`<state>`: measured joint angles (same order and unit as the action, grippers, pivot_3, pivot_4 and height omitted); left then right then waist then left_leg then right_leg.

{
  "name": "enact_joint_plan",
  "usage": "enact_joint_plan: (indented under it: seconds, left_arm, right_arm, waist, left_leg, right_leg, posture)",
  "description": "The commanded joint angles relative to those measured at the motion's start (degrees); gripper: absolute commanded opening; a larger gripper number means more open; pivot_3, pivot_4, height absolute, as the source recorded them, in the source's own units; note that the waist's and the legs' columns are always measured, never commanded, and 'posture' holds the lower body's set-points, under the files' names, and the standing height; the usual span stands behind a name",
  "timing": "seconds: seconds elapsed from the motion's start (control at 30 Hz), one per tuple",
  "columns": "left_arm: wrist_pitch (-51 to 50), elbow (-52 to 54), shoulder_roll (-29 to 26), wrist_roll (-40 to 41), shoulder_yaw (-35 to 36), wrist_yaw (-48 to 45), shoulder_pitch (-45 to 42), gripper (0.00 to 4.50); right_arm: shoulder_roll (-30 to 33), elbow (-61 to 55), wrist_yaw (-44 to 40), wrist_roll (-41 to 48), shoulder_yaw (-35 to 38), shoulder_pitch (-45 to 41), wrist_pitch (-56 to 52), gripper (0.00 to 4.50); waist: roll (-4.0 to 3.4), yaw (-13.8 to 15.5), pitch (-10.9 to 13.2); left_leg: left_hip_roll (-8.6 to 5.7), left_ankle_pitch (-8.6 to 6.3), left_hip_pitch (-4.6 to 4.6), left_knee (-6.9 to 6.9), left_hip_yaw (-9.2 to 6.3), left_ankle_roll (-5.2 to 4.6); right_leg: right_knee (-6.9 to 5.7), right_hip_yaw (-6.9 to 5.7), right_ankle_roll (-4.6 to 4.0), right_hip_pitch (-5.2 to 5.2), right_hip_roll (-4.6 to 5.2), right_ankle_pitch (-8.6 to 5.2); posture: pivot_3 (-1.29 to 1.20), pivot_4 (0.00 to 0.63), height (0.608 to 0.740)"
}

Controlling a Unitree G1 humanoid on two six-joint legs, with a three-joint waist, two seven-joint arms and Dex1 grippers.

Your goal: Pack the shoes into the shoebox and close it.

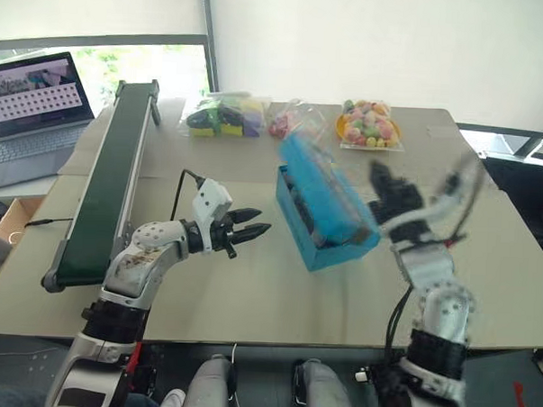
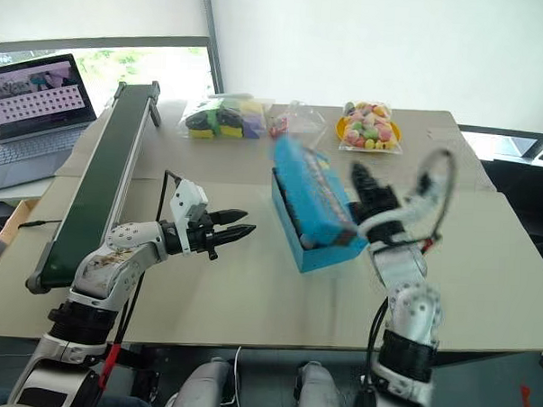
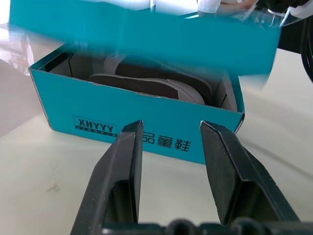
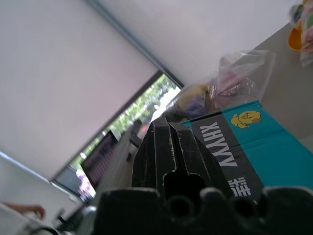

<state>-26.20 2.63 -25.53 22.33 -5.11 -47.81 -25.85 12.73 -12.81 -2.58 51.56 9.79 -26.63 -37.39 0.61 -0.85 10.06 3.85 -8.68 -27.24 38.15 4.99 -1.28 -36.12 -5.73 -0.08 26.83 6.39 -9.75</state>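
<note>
The turquoise shoebox [image 1: 335,245] stands mid-table, its long side turned toward my left arm. Both grey-brown shoes [image 3: 146,83] lie inside it, seen past the front wall in the left wrist view. The hinged lid [image 3: 146,36] hangs tilted and blurred over the opening, partly down. My right gripper [image 1: 381,179] is shut and sits at the lid's right side, its fingers [image 4: 164,129] lying over the printed top [image 4: 254,142]. A short gap left of the box, my left gripper [image 1: 263,221] is open, holds nothing and points at the box wall [image 3: 98,112].
A long dark green conveyor belt [image 1: 105,187] runs along the table's left side, with a laptop [image 1: 37,103] beyond it. Clear bags of colourful items [image 1: 226,116] [image 1: 370,125] lie along the far edge behind the box.
</note>
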Motion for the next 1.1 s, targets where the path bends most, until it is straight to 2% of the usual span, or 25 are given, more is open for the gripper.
enact_joint_plan:
  seconds: [0.03,0.27,0.47,0.73,1.0,1.1]
  left_arm:
    - [0.48,2.22,0.36,-0.24,0.66,1.09,-0.03,1.95]
    - [0.02,2.34,1.80,-0.69,1.92,5.29,0.36,1.95]
    - [0.91,2.75,3.07,-1.77,5.07,11.37,0.18,1.95]
    - [-2.38,6.27,5.92,-0.33,9.71,18.87,2.44,1.95]
    - [-6.45,12.57,8.33,3.25,13.74,24.47,5.95,1.95]
    - [-8.20,14.44,8.99,4.60,14.58,26.03,7.51,1.95]
  right_arm:
    - [3.61,3.53,-4.37,-10.38,-9.33,-5.11,-0.98,0.02]
    - [4.29,19.73,-13.46,-22.09,-18.87,-13.59,-0.62,0.02]
    - [2.34,31.65,-13.93,-25.54,-16.64,-16.77,-3.14,0.02]
    - [-0.46,31.32,-14.89,-25.70,-13.73,-16.73,-3.61,0.02]
    - [-1.09,18.78,-11.08,-11.06,5.16,-21.64,-9.69,0.02]
    - [2.91,19.14,-9.29,-10.67,9.38,-22.32,-11.21,0.02]
  waist:
    - [0.00,0.15,0.00]
    - [0.01,0.48,0.00]
    - [0.07,0.64,-0.04]
    - [0.22,0.71,-0.16]
    - [0.21,0.95,-0.12]
    - [0.20,1.17,-0.13]
  left_leg:
    - [0.00,0.00,-0.01,0.00,-0.01,-0.01]
    - [-0.02,0.03,-0.05,0.09,0.17,-0.05]
    - [-0.01,0.09,-0.02,0.17,0.25,-0.14]
    - [0.03,0.00,0.07,0.26,0.16,0.01]
    - [0.02,0.02,-0.15,0.24,0.19,-0.03]
    - [0.01,0.02,-0.13,0.25,0.20,-0.03]
  right_leg:
    - [-0.02,-0.02,0.03,0.00,-0.04,0.02]
    - [0.00,-0.04,0.26,-0.06,-0.04,0.15]
    - [-0.04,-0.07,0.31,-0.13,-0.04,0.18]
    - [-0.04,-0.19,0.28,-0.31,-0.04,0.17]
    - [-0.08,-0.17,0.32,-0.08,-0.03,0.19]
    - [-0.08,-0.18,0.32,-0.10,-0.04,0.19]
  posture:
    - [0.00,0.150,0.681]
    - [0.00,0.150,0.681]
    - [0.00,0.150,0.681]
    - [0.00,0.150,0.681]
    - [0.00,0.150,0.681]
    - [0.00,0.150,0.681]
